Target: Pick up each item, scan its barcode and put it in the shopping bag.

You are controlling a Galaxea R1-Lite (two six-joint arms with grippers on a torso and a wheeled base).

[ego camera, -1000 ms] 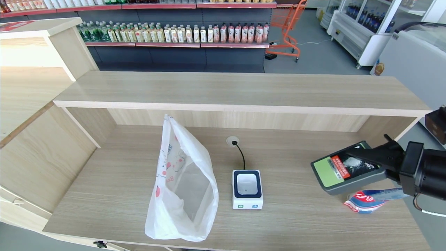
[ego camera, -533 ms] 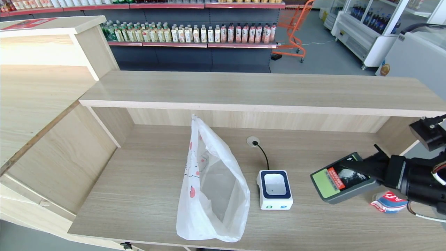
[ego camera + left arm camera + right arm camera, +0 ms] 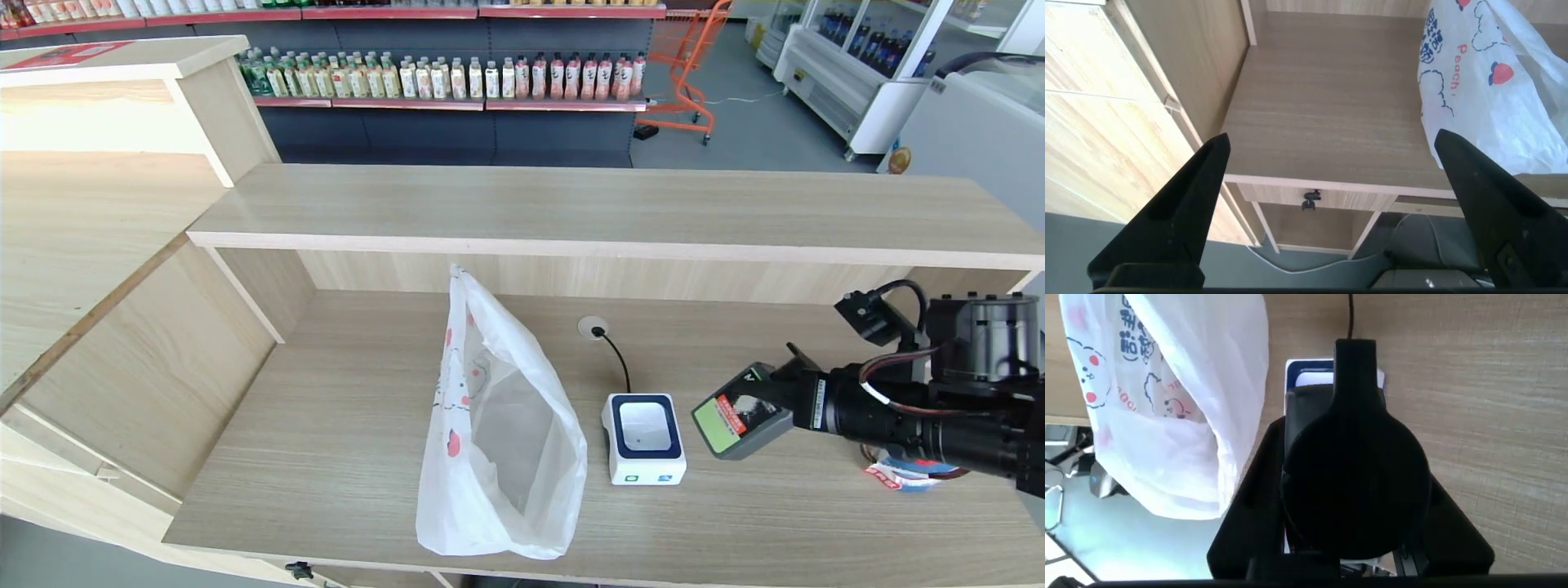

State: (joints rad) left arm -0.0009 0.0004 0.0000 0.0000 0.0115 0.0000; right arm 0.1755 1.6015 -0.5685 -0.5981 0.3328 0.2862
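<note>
**Box held next to scanner**

Right tool (image 3: 774,390) is clamped on a dark box (image 3: 729,416) with a green and red label. The box is tilted, off the counter (image 3: 343,457), just right of the scanner (image 3: 644,438). The scanner sits on the counter, window facing up. A white bag (image 3: 500,445) stands open just left of it. A red-blue pouch (image 3: 902,476) lies on the counter under the right arm. Left tool (image 3: 1333,143) has its fingers spread wide with nothing between them, over the counter's near edge beside the bag.
</note>
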